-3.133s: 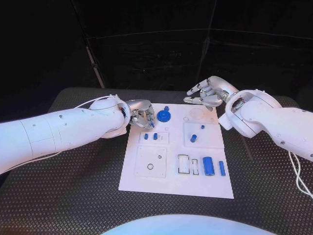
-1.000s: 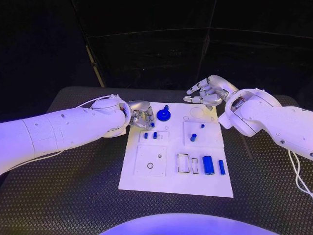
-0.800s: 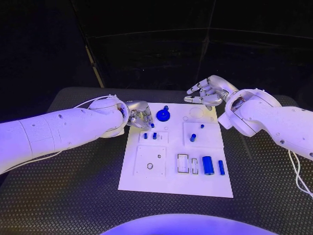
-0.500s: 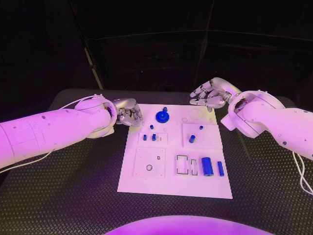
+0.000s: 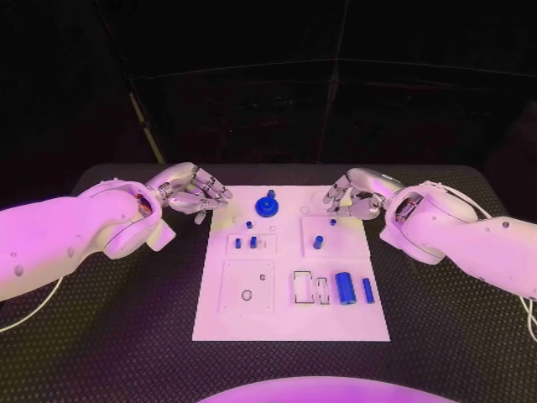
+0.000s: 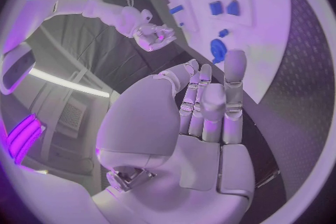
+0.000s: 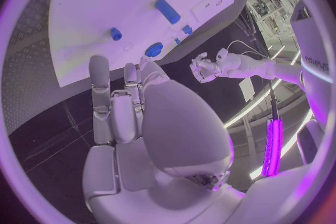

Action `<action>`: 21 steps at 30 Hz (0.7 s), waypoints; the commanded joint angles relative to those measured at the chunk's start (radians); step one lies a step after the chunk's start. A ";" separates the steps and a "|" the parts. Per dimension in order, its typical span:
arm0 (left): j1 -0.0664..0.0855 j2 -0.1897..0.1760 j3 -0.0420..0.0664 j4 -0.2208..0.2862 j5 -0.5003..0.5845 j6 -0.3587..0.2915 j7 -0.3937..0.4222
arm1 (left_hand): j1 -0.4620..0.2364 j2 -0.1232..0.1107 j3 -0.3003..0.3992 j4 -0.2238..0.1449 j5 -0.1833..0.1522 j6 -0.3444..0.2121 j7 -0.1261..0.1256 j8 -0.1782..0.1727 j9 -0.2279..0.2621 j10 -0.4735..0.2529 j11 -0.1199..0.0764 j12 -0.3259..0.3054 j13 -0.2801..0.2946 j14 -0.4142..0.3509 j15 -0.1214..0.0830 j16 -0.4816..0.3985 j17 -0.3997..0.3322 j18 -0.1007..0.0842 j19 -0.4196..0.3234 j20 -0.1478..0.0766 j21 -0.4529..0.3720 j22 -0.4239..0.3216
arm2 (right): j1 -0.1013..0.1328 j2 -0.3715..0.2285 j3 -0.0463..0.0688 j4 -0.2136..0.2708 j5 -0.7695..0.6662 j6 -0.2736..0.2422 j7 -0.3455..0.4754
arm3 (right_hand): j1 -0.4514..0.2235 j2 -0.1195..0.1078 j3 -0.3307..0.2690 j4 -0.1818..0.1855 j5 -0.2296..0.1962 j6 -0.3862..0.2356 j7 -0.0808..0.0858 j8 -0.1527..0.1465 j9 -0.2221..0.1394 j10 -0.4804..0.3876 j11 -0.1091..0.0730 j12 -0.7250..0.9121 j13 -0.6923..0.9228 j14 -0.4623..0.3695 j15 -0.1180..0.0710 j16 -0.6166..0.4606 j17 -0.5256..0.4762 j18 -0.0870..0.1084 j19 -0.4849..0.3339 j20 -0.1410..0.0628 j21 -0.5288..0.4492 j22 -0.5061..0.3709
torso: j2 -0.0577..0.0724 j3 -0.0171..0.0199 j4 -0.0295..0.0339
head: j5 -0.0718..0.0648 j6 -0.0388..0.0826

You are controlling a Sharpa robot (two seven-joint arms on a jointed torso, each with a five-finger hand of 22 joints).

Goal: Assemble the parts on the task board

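task board (image 5: 287, 315): white. parts (image 5: 345, 288): blue. table (image 5: 112, 336): black, dotted mesh texture. hands (image 5: 194, 189): silver. arms (image 5: 51, 243): white.

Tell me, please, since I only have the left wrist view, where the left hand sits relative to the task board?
Observer: In the head view, the left hand is over the black table, just beside the far left corner of the task board.
Operator: And the right hand?
Observer: The right hand is at the board's far right corner, holding nothing.
Operator: What lies at the board's near end?
Observer: A large blue cylinder lies flat there, with a slim blue bar on its right.
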 commanded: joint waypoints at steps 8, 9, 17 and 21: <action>-0.004 -0.046 -0.001 0.078 0.439 0.085 0.282 | -0.026 0.003 -0.027 -0.007 -0.007 -0.003 0.008 0.004 -0.001 -0.016 0.005 0.020 0.004 -0.083 0.006 -0.094 -0.159 0.014 -0.053 0.007 -0.072 -0.057 | -0.031 -0.001 0.000 0.014 -0.278 0.023 -0.072 | -0.033 -0.040 0.001 0.028 -0.044 -0.039 0.015 -0.055 -0.002 -0.060 0.029 -0.100 -0.096 0.031 0.018 -0.002 0.002 0.012 0.016 0.017 -0.003 0.002 | 0.001 0.0005 0.0021 | -0.035 0.013; -0.005 -0.048 -0.001 0.081 0.446 0.085 0.286 | -0.027 0.004 -0.028 -0.007 -0.007 -0.004 0.008 0.004 -0.001 -0.017 0.005 0.021 0.004 -0.086 0.006 -0.097 -0.164 0.014 -0.054 0.007 -0.074 -0.058 | -0.032 0.001 0.000 0.013 -0.286 0.021 -0.075 | -0.035 -0.043 0.000 0.028 -0.046 -0.039 0.015 -0.057 -0.002 -0.065 0.030 -0.105 -0.103 0.032 0.019 0.000 0.006 0.013 0.015 0.018 -0.006 -0.002 | 0.001 0.0005 0.0021 | -0.035 0.015; -0.009 -0.050 -0.002 0.096 0.464 0.086 0.298 | -0.027 0.007 -0.032 -0.010 -0.007 -0.005 0.009 0.004 -0.001 -0.019 0.006 0.024 0.005 -0.097 0.007 -0.109 -0.186 0.014 -0.057 0.008 -0.080 -0.063 | -0.038 0.011 0.000 0.003 -0.310 0.031 -0.091 | -0.041 -0.050 -0.004 0.025 -0.050 -0.039 0.017 -0.066 -0.001 -0.079 0.034 -0.119 -0.124 0.032 0.022 0.001 0.008 0.014 0.013 0.022 -0.010 -0.007 | 0.002 -0.0013 0.0007 | -0.031 0.012; -0.009 -0.051 -0.002 0.097 0.465 0.084 0.299 | -0.026 0.007 -0.032 -0.011 -0.007 -0.005 0.010 0.004 -0.001 -0.019 0.006 0.025 0.005 -0.099 0.007 -0.112 -0.190 0.014 -0.058 0.009 -0.082 -0.064 | -0.039 0.015 0.000 0.001 -0.317 0.035 -0.096 | -0.040 -0.048 -0.002 0.023 -0.048 -0.038 0.019 -0.068 -0.001 -0.082 0.035 -0.122 -0.130 0.032 0.023 0.000 0.006 0.014 0.013 0.022 -0.011 -0.009 | 0.003 -0.0006 0.0006 | -0.030 0.010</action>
